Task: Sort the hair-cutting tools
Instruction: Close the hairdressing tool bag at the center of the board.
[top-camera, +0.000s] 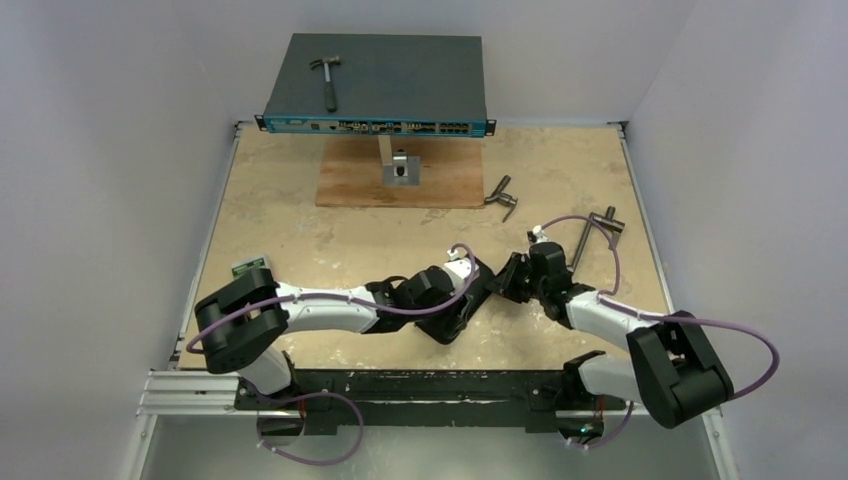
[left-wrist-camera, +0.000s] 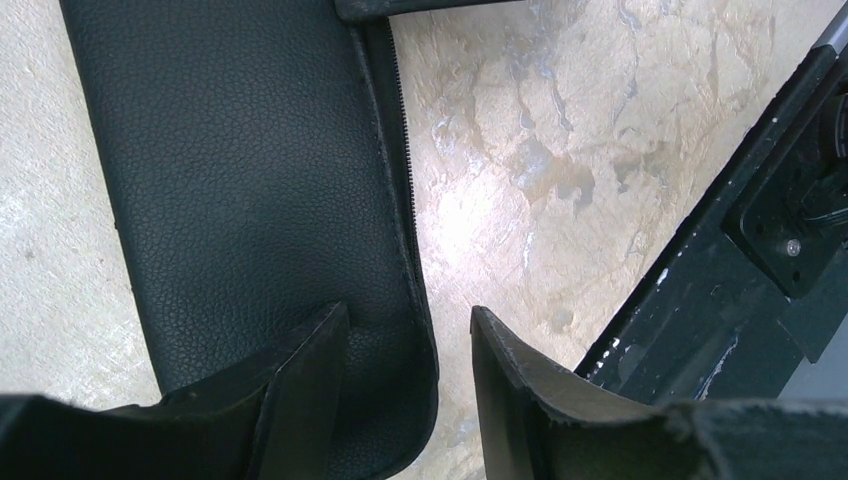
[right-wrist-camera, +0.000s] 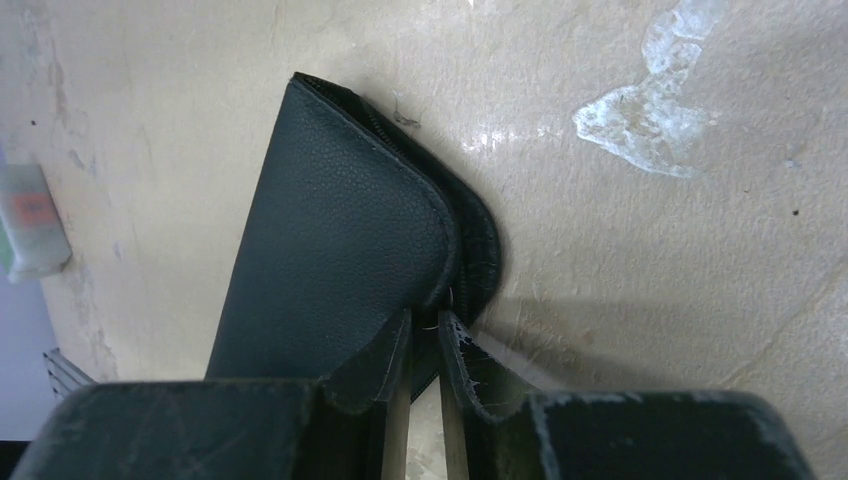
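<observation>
Top view: both arms crowd together mid-worktop (top-camera: 300, 230) and bury whatever lies beneath. The hammer (top-camera: 326, 78) sits far back, the T-handled tools (top-camera: 503, 196) far right, and no scissors, comb or clip shows anywhere; perhaps they're inside the case, but that's only a guess. Left wrist: left fingers (left-wrist-camera: 300, 370) are spread, straddling the zipped edge of the black case (left-wrist-camera: 250, 180) and gripping nothing, so a tug could drag it. Right wrist: right fingers (right-wrist-camera: 375, 365) are nearly pressed together on what looks like the zip pull (right-wrist-camera: 432, 318) at the rounded corner. It's a thin pinch; it could slip, or the zip could jam on that curve. The pull is tiny and half hidden.
</observation>
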